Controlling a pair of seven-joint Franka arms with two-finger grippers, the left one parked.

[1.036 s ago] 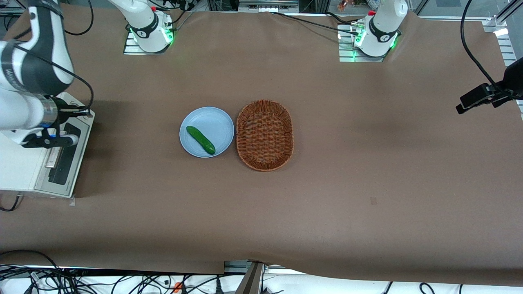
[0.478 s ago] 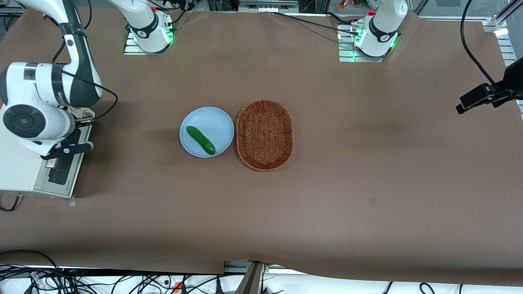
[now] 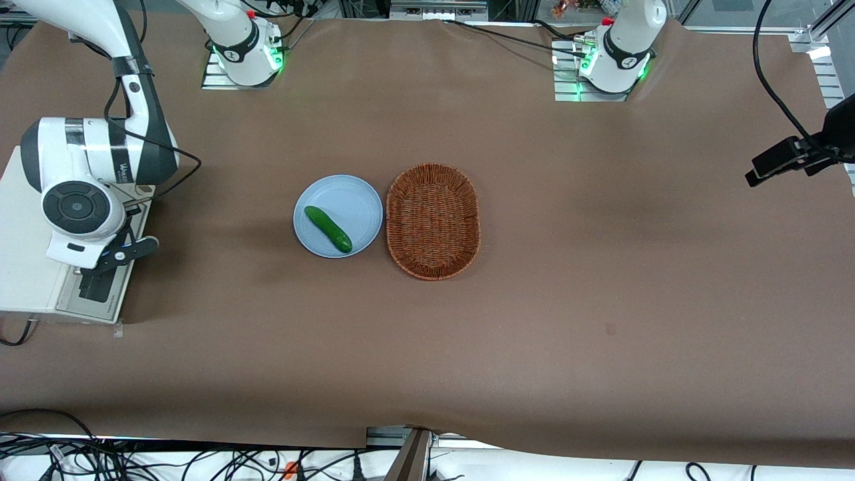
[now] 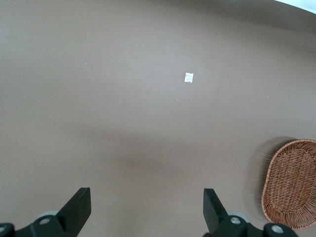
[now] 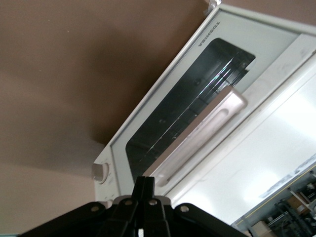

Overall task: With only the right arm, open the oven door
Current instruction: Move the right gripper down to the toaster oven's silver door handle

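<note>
Glass and metal: oven door (image 3: 100,284) (image 5: 187,113) is shut, on the toaster oven (image 3: 30,264) at the working arm's end of the table.
Handle (image 5: 200,133): silver bar just ahead of the jaws, untouched.
Gripper (image 3: 110,257) (image 5: 144,190): hangs above the door; jaws pressed together, holding nothing.
Right arm (image 3: 87,174): bent over the oven.
Farther out: cucumber (image 3: 328,228) on blue plate (image 3: 347,194), wicker basket (image 3: 433,220) beside it.

Glossy white right arm (image 3: 100,160), black bands, dark gripper (image 3: 117,254).
</note>
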